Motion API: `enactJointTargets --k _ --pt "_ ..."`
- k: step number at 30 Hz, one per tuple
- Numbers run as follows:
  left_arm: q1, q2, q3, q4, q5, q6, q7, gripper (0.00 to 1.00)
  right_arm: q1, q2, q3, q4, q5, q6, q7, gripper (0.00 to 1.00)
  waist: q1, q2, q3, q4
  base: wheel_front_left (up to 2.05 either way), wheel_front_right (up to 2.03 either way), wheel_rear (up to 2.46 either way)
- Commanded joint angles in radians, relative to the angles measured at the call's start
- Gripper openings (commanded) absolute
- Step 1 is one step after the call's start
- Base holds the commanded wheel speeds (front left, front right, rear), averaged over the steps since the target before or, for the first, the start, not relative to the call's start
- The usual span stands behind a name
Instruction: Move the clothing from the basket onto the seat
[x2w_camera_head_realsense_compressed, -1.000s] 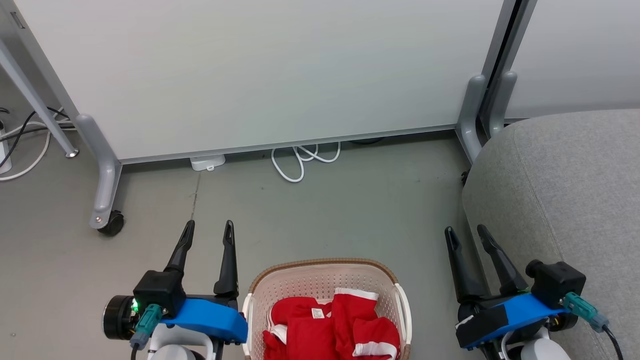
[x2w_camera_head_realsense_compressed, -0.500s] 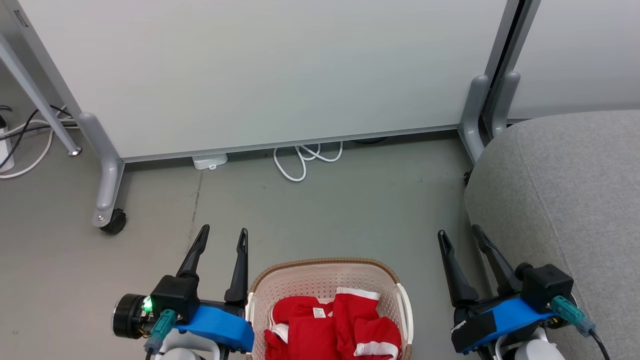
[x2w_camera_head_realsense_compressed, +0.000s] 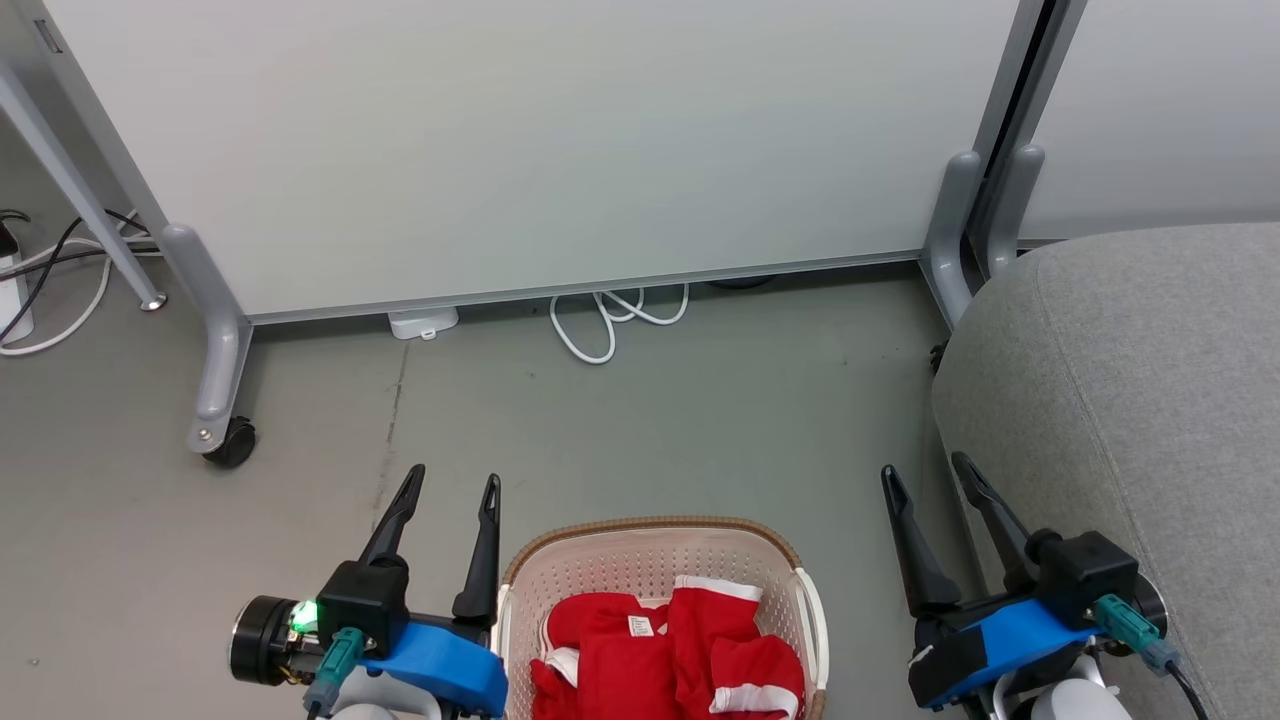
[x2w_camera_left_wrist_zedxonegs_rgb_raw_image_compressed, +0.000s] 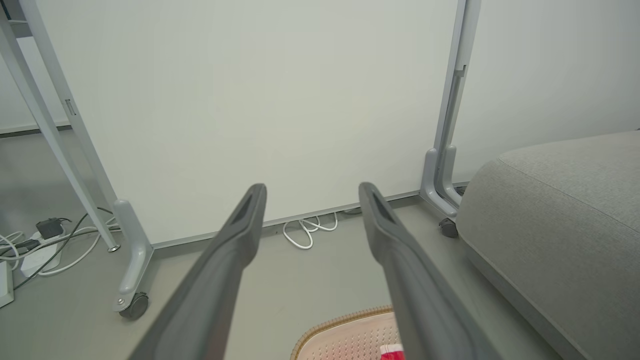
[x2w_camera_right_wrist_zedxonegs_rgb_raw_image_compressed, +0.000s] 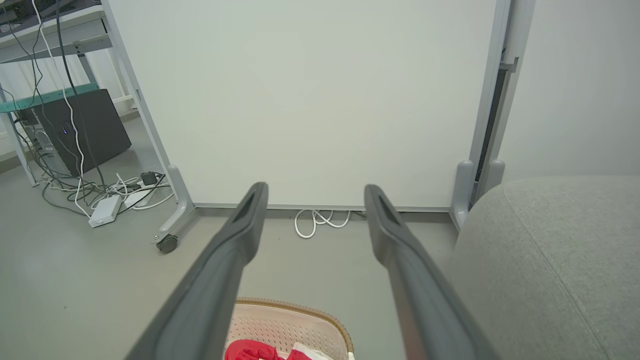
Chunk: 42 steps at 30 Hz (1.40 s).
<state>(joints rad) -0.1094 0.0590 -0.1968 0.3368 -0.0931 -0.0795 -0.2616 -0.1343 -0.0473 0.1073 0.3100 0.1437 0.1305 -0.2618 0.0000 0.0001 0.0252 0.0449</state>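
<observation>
The red clothing (x2w_camera_head_realsense_compressed: 655, 665) lies crumpled inside the cream perforated basket (x2w_camera_head_realsense_compressed: 650, 524), which stands on the grey floor directly in front of the robot, at the bottom of the head view. No red fabric is seen on the grey upholstered seat (x2w_camera_head_realsense_compressed: 1130, 400), which stands at the robot's right, near the basket but apart from it.

The left gripper (x2w_camera_head_realsense_compressed: 455, 478) hangs just beside the basket's left rim. Its two fingers are spread wide and there is nothing between them. The right gripper (x2w_camera_head_realsense_compressed: 923, 467) is between the basket and the seat, also spread wide and holding nothing. Both point forward, toward the white partition panel (x2w_camera_head_realsense_compressed: 560, 150), not down at the clothing.

I judge that the task is at its very beginning: the step in hand is the reach for the first garment. The next move asks one gripper to tilt its fingers downward, pass over the woven-look rim and close on a raised fold of the fabric. The left gripper seems the better choice, because it is nearer to the basket. The garments lie tangled, so both may lift together.
</observation>
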Motion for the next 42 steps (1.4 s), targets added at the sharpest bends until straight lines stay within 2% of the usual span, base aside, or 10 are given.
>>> enactJointTargets --k 1,25,33,42 --pt "-0.012 -0.001 0.01 0.005 0.002 -0.004 -0.005 1.0 -0.006 -0.006 -0.004 0.006 -0.005 0.0 -0.005 1.0 0.0 -0.0001 0.0 0.0 0.0 0.0 0.0" --pt "-0.032 -0.009 0.022 0.038 -0.01 -0.021 -0.005 1.0 -0.021 -0.005 -0.013 0.024 0.007 0.0 -0.004 1.0 0.0 -0.0001 0.02 -0.009 0.0 0.0 0.0" --pt "-0.124 -0.005 -0.007 0.105 0.021 -0.036 -0.004 1.0 -0.071 -0.005 -0.015 0.004 0.003 0.0 -0.004 1.0 0.0 -0.0001 0.105 -0.043 0.0 0.0 0.0" --pt "-0.327 0.03 -0.086 0.246 0.037 -0.051 -0.004 1.0 -0.164 -0.005 -0.033 -0.038 -0.009 0.0 -0.004 1.0 0.0 -0.0001 0.283 -0.113 0.0 0.0 0.0"
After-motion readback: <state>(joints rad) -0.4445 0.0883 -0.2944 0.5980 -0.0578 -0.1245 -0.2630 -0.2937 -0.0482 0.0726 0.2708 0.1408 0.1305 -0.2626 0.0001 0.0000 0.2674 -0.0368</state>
